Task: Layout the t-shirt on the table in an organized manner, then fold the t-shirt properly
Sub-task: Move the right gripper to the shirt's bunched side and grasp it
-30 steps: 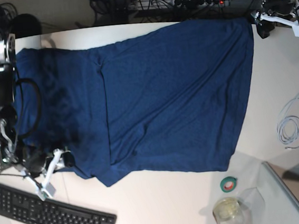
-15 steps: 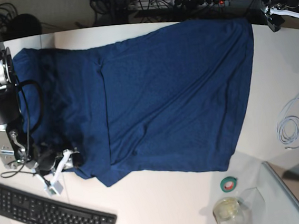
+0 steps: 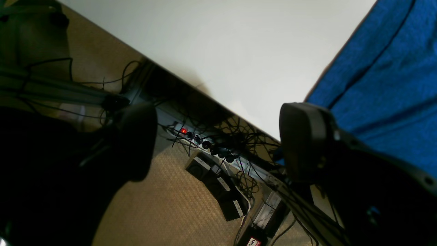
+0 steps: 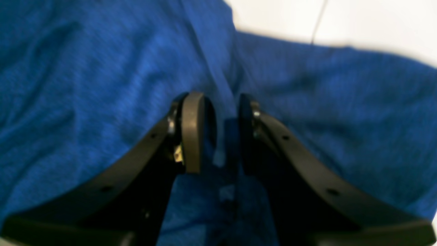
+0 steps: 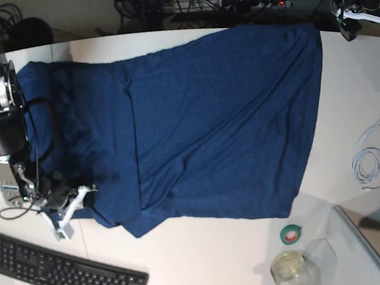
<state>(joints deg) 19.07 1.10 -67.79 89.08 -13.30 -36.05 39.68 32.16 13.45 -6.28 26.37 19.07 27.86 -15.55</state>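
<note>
Where the left wrist view looks down past the table's (image 3: 218, 51) far edge, the left gripper (image 3: 218, 140) hangs with its jaws spread wide and nothing between them. Its two dark fingers (image 3: 304, 140) frame a floor of cables and a power strip (image 3: 201, 141) with one red light. The t-shirt (image 3: 385, 102) fills the right of this view, its border lying on the white top close to that edge.

In the right wrist view, the right gripper (image 4: 222, 133) sits low on the t-shirt (image 4: 102, 85). Its jaws stand narrow, with a raised ridge of blue cloth running between them. The view is blurred, and I cannot tell whether the pads actually pinch the cloth. Bare table (image 4: 341, 20) shows at the upper right.

In the base view, the t-shirt (image 5: 209, 127) lies spread across most of the table (image 5: 208, 262), reaching from its left side to near its far right corner, with a fold line running down the left third. The right gripper (image 5: 81, 197) rests at the shirt's near left corner. A keyboard (image 5: 61, 269) lies at the table's near left corner. The left gripper (image 5: 357, 22) hangs at the far right corner, apart from the cloth. A cable coil (image 5: 373, 158) lies by the right edge; a tape roll (image 5: 291, 234) and a jar (image 5: 289, 267) sit near the front edge.
</note>
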